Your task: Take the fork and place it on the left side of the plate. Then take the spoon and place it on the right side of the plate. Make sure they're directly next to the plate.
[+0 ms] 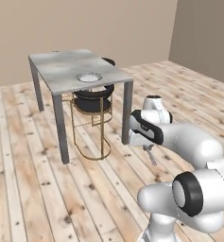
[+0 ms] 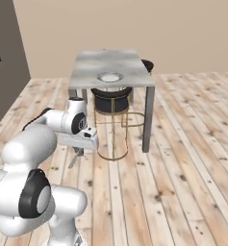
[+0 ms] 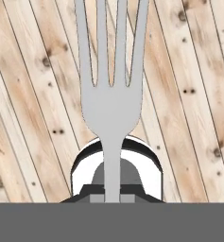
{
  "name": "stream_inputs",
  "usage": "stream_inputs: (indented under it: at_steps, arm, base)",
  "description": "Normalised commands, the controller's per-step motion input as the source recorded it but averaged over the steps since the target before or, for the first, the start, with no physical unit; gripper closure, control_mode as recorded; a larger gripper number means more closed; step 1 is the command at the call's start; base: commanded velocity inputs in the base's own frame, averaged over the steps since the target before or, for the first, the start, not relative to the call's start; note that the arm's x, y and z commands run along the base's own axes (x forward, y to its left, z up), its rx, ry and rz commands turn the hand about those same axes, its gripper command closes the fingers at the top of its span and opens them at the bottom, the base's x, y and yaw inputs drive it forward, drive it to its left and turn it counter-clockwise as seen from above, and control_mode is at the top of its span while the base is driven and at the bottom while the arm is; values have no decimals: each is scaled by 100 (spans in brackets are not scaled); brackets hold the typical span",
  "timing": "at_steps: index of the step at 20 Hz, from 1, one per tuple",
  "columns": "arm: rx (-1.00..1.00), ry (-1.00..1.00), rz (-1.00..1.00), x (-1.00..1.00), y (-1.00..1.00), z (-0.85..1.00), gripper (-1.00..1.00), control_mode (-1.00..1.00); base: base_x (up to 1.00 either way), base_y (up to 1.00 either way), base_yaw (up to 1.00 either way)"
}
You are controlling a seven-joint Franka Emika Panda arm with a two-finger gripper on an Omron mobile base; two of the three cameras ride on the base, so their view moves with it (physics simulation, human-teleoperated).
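A home dining corner, plainly rendered: pale wooden plank floor (image 1: 28,189), bare beige walls (image 1: 85,23), and a grey marble-topped table (image 1: 66,66) on slim metal legs, well beyond the pincer (image 1: 150,152). A speckled plate (image 1: 89,77) sits on it near the edge, and a black stool (image 1: 92,101) with a brass frame is tucked underneath.

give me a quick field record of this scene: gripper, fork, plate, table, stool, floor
gripper: shut on the fork, pointing down over the floor, well short of the table
fork: held by its handle, tines pointing away from the hand
plate: on the table, near the front edge
table: grey top, grey legs, ahead of the robot
stool: dark seat, gold frame, tucked under the table below the plate
floor: light wood planks
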Motion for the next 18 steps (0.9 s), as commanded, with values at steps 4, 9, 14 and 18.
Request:
stream_inputs:
  at_steps: [4, 9, 14, 18]
  arm:
    - [0, 0, 0, 0, 0, 0, 100, 100]
    - [0, 0, 0, 0, 0, 0, 100, 100]
    - [0, 0, 0, 0, 0, 0, 100, 100]
    - [0, 0, 0, 0, 0, 0, 100, 100]
  base:
    - [93, 0, 1]
    - [91, -6, 2]
    - [83, -23, 2]
    - [76, -30, 3]
